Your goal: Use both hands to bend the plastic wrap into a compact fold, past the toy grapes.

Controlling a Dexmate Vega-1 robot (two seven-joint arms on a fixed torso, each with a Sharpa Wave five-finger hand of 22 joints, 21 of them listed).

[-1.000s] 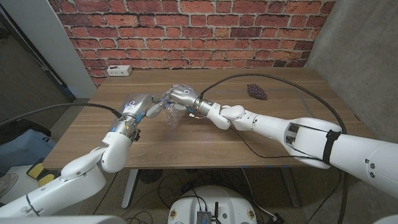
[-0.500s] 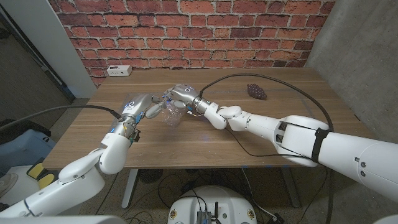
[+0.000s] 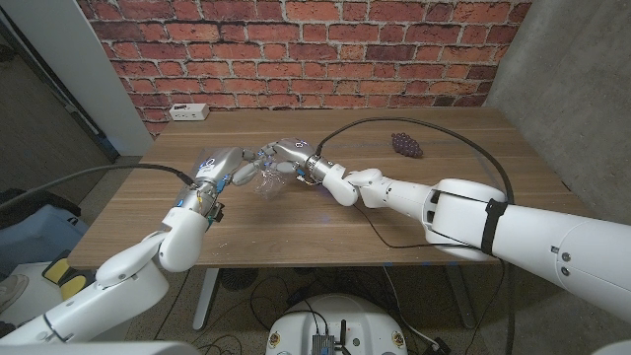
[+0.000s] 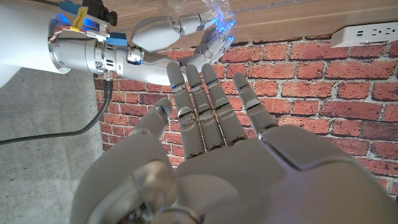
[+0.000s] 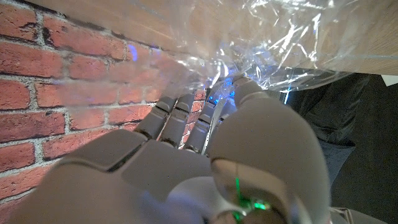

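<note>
Wrap point(image 3: 268, 177) hung bunched as a clear crumple above the table point(image 3: 325, 222), between the two hands, well apart from the grapes point(image 3: 407, 144), which sat off toward the table's far right corner. Over the last second the right hand point(image 3: 285, 155) had turned and opened a little, already close to the left hand point(image 3: 225, 168), and the wrap looked lower and tighter than a second earlier. Grapes had not shifted.

Right hand: fingers point(image 5: 186, 118) reached into the film, wrap point(image 5: 267, 43) draped just over the fingertips in the right wrist view. It touched and pressed the wrap; whether it truly pinched the film I could not tell.

Left hand point(image 4: 211, 143): fingers straight and spread in the left wrist view, nothing held, palm turned toward the right hand point(image 4: 208, 43), which carried the wrap point(image 4: 217, 15) at its fingertips. In the head view the left hand stood just beside the crumple, at most brushing its edge.

Judgement: the right hand was doing the gathering while the left served as a backstop. The fold was partly made, a loose ball rather than a compact one. For the task the left hand probably needed to close on the film so both could squeeze together. Risk: thin film springing open once pressure eased.

Outlet strip point(image 3: 186, 111) sat near the table's far left edge, well clear of the wrap.
</note>
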